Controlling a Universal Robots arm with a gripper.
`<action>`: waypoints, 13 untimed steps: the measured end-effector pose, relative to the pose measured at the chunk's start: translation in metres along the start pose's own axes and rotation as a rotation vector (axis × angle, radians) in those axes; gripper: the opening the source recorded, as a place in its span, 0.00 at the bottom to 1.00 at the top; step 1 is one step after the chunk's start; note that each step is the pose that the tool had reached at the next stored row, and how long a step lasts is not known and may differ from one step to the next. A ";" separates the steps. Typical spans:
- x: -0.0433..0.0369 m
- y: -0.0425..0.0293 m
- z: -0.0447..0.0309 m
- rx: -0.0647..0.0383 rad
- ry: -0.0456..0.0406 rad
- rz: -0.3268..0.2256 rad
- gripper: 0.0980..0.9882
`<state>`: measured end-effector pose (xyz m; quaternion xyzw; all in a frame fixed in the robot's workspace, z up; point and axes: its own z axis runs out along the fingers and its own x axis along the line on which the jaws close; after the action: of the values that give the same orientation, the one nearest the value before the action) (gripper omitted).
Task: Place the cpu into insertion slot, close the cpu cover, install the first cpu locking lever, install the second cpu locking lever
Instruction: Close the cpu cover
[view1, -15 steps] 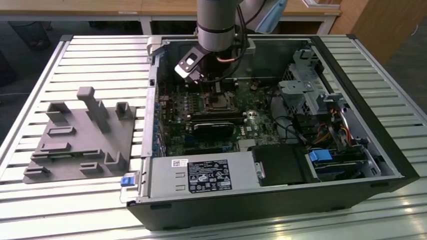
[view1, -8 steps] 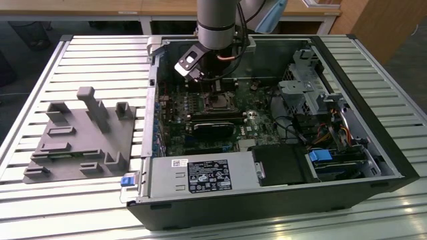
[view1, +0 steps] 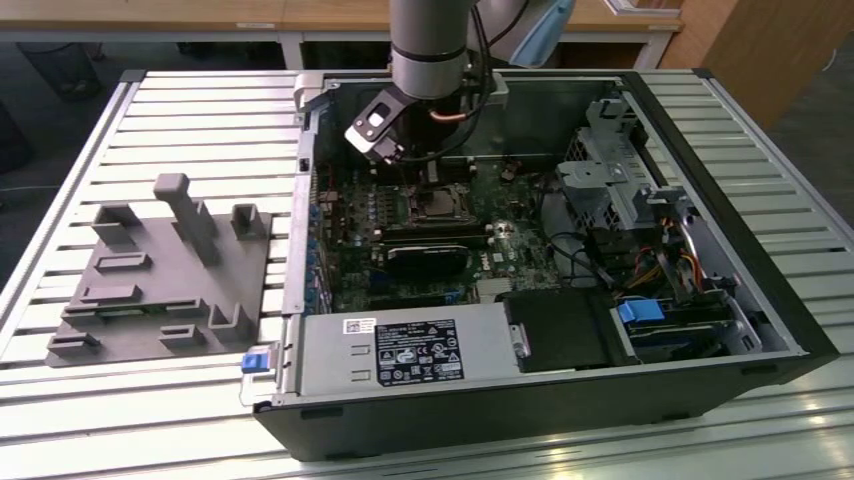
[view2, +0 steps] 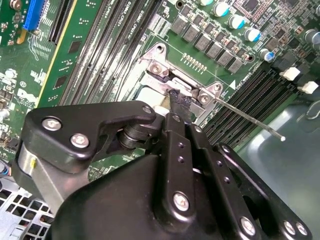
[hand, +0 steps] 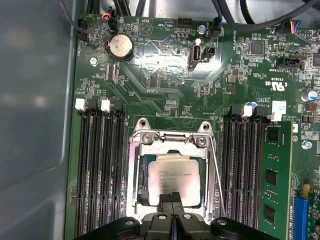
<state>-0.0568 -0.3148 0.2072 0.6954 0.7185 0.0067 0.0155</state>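
The open black computer case (view1: 534, 420) lies on its side on the slatted metal table (view1: 160, 110), beside a grey moulded fixture block (view1: 160, 270) that sits near the table's edge on the exterior view's left. The arm reaches down into the case, over the green circuit board (hand: 165, 75).

**CPU.** The flat square chip with a silvery-grey metal top (hand: 174, 177) is seated in the square dark insertion slot (hand: 144, 187), between two banks of long black memory slots (hand: 97, 165). Its top face is level and carries faint print.

**CPU cover.** The silvery metal frame plate with a square central window (hand: 145, 150) lies flat over the chip, whose top shows through the window.

**Locking lever.** In the second wrist view, a thin straight metal rod (view2: 250, 118) projects from one corner of the socket frame out over the adjacent memory slots, its free end clear of the frame.

**Hand.** In both wrist views, the black two-fingered hand (hand: 171, 196) has its fingertips (view2: 180, 104) pressed together with nothing between them. The tips rest at the edge of the cover frame, at the side opposite the round silver coin cell (hand: 119, 46).
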 end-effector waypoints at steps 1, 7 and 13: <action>0.0000 -0.0006 0.0004 0.000 0.0000 0.000 0.01; 0.0001 -0.0014 0.0055 0.000 -0.0001 0.000 0.01; 0.0004 -0.0003 0.0084 0.000 -0.0002 0.000 0.01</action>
<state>-0.0569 -0.3144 0.1988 0.6954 0.7184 0.0066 0.0155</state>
